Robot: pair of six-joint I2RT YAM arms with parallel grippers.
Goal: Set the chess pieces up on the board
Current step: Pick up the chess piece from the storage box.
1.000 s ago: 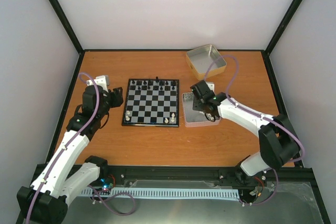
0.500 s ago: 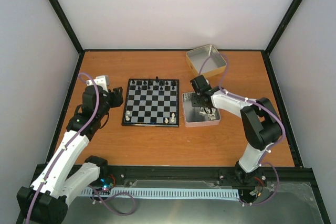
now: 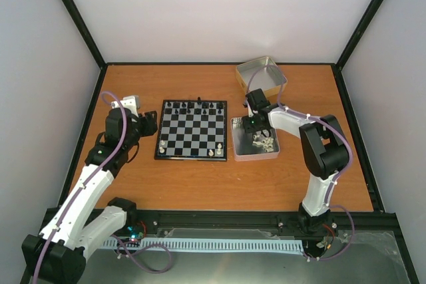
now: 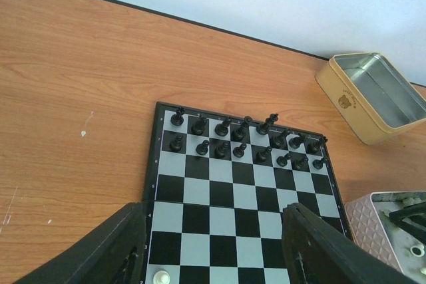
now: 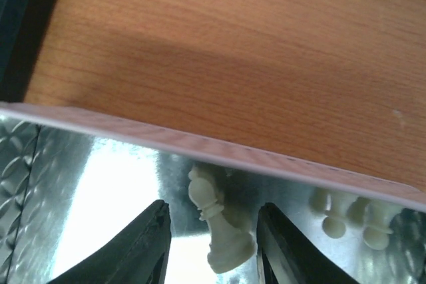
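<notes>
Right gripper straddling a white piece in the pink tin, squeeze not made yet

On the counter, the board has black pieces along its 12 o'clock edge and only a few white ones at 6 o'clock. The rest of the chess pieces sit loose in that tin at the board's 3 o'clock. Left gripper hangs at the board's 9 o'clock, jaws apart, holding nothing. The right one's jaws are apart too, either side of the piece, right by the tin wall. I'd centre on the stem, close gently, then lift straight up so it doesn't snag the rim or drag the neighbours at its 3 o'clock.
</notes>
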